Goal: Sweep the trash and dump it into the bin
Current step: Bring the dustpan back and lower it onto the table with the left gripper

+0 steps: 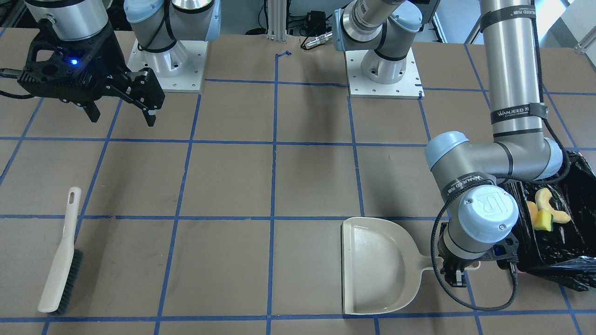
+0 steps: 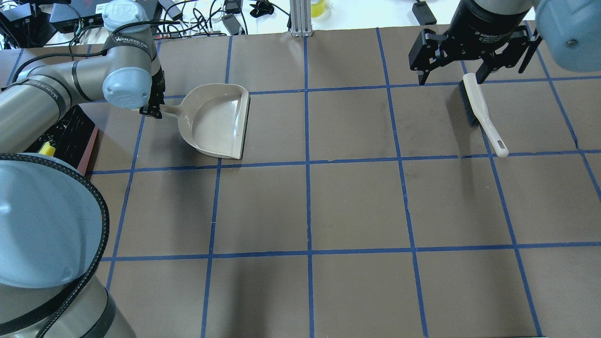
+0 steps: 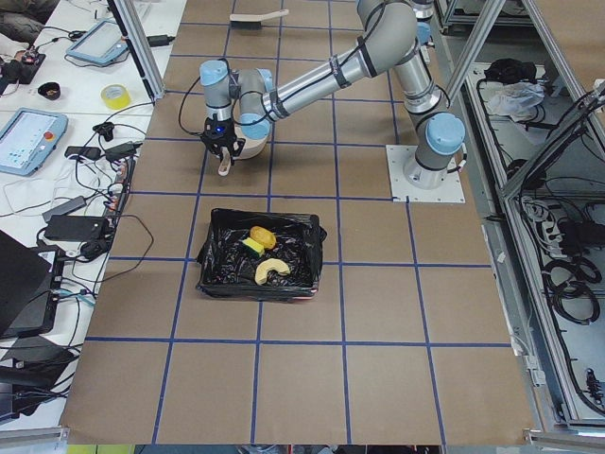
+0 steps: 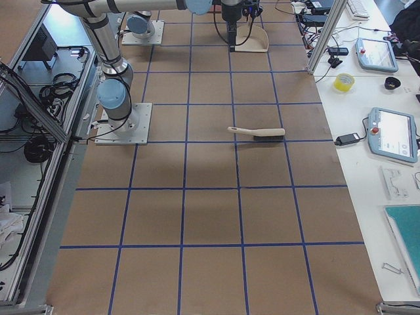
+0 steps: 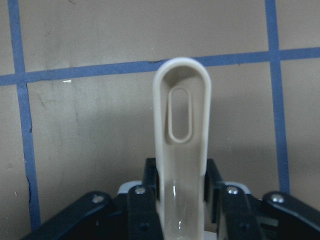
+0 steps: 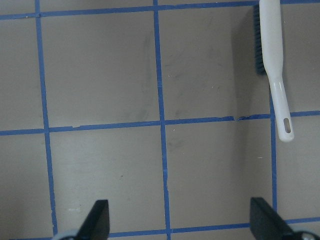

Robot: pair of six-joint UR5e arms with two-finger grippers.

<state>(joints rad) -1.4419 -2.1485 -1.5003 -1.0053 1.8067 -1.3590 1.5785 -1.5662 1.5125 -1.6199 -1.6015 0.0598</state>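
The trash lies inside the bin [image 3: 216, 257], a red container lined with a black bag [image 1: 577, 177]: an amber piece [image 3: 263, 234], a cream crescent slice [image 1: 548, 204] and a yellow-and-green sponge [image 1: 542, 220]. The beige dustpan [image 1: 377, 265] rests flat on the table beside the bin. My left gripper [image 5: 182, 200] is shut on its handle [image 5: 182, 125]. The brush [image 2: 479, 112] lies on the table on the other side. My right gripper [image 2: 450, 75] hangs open above bare table, off to the side of the brush, holding nothing.
Brown table surface [image 2: 357, 206] with a blue tape grid. The arm bases [image 1: 165, 70] stand at the robot's edge. Tablets, a tape roll and cables sit on side benches [image 3: 57, 142] beyond the far edge.
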